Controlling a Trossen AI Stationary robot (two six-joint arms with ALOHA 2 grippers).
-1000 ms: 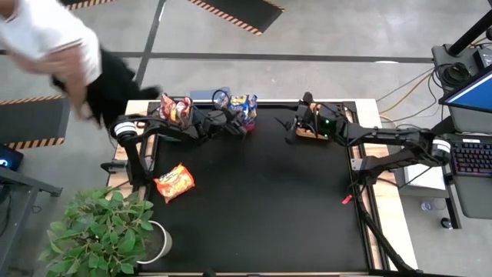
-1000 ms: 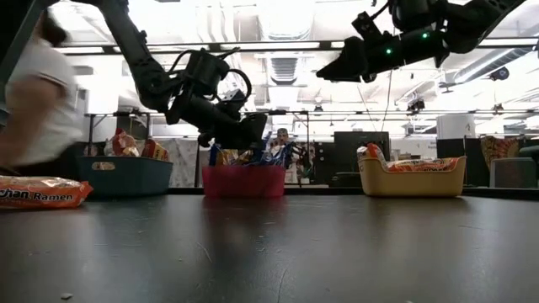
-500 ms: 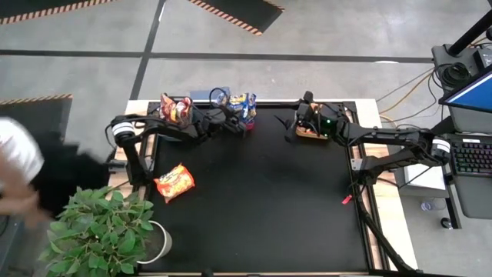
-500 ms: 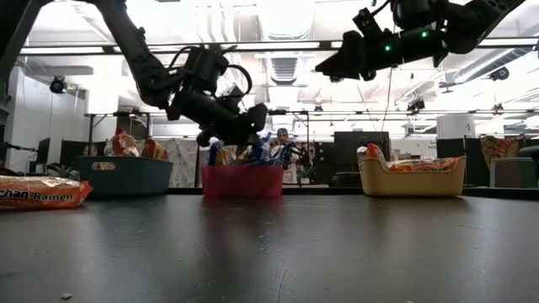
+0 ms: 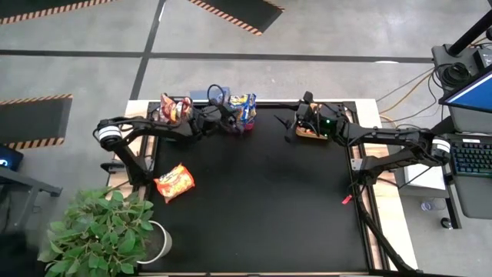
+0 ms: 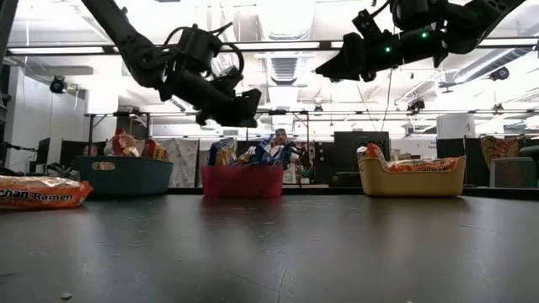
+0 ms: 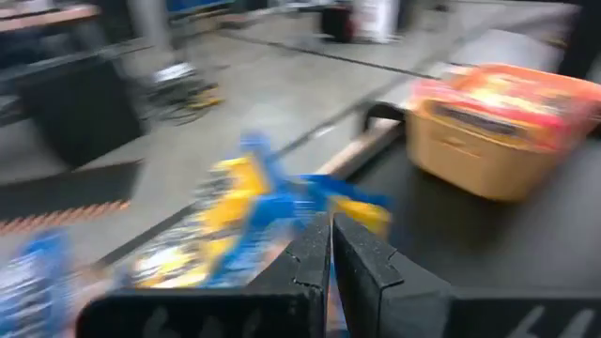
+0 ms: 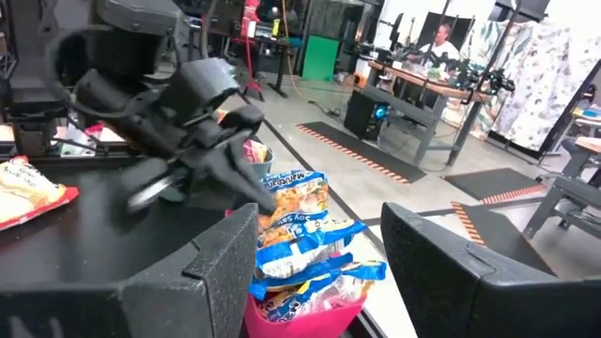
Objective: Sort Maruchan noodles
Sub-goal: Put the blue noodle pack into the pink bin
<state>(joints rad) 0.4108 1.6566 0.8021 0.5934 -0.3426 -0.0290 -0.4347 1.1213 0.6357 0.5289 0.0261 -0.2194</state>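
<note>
so the one loose packet (image 5: 174,183) is lying at about 8 o'clock on the mat, long axis running 8-to-2, while the left gripper (image 5: 227,116) is hanging pinched shut and empty over the red bin (image 6: 242,180) at 11, way nearer than the right gripper (image 5: 301,123), which is gaping wide over the yellow bin (image 6: 412,178) at 1.

Three bins in a row along the table's far edge, packets (image 5: 243,104) heaped in the middle bin (image 6: 242,181) just below the left gripper (image 6: 249,104); another bin (image 6: 411,177) beneath the right gripper (image 5: 292,127); lone packet (image 5: 174,181) well apart, nearer the table's front-left.
</note>
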